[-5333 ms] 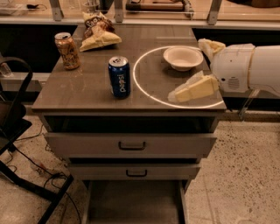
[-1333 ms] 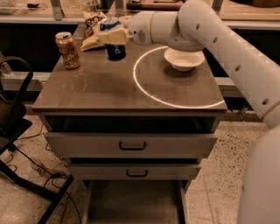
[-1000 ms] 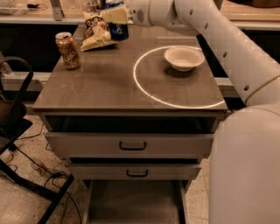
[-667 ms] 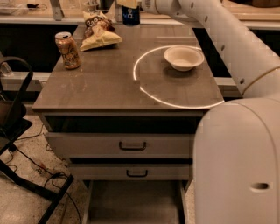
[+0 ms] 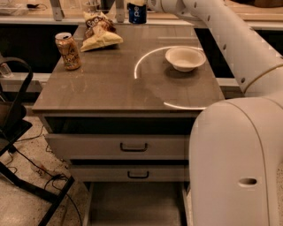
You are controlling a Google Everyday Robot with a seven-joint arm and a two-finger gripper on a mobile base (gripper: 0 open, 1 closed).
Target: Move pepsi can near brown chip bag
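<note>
One claw (image 5: 137, 2) above pepsi can (image 5: 137, 14), now farther back.

The pepsi can (image 5: 137, 15) is held in the air near the table's (image 5: 110, 88) far edge, top centre of the frame, with the gripper (image 5: 137, 3) right above it at the frame's upper border. Just left of the can lies the brown chip bag (image 5: 99, 32). Further left and nearer the front stands a second can (image 5: 68, 50). A bowl (image 5: 185, 58) sits right of centre. Three drawers (image 5: 132, 147) are stacked below the tabletop.
</note>
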